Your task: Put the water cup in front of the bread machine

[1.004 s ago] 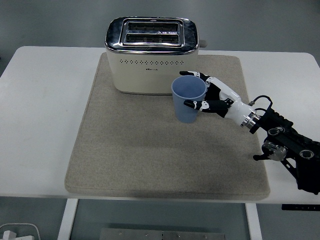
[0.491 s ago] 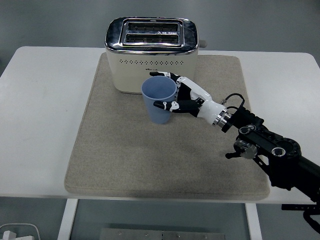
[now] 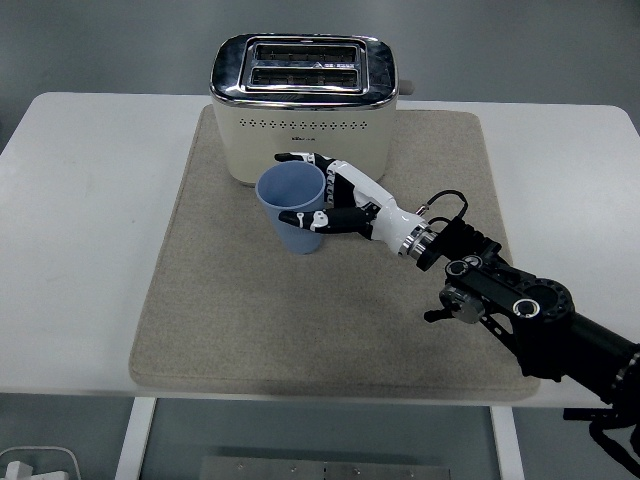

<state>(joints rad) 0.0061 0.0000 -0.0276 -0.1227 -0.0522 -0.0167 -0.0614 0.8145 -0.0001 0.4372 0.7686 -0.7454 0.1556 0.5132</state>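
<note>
Blue water cup point(image 3: 293, 211) is upright with its mouth open upward, clamped in the right hand point(image 3: 338, 205). White-and-black fingers point(image 3: 300, 158) curl round the cup's far side at the rim, and the thumb point(image 3: 303, 218) presses on the near side lower down, so the cup sits between them. Cup's base is low over the beige mat point(image 3: 240, 320); I cannot tell whether it touches. Just beyond the fingers stands the cream bread machine point(image 3: 303, 108), chrome top with two slots; the cup is in front of its front wall, slightly left of the fingers' knuckles. Right arm point(image 3: 520, 315) runs from the hand down to the picture's lower right corner, over the mat and the white table point(image 3: 80, 250).
</note>
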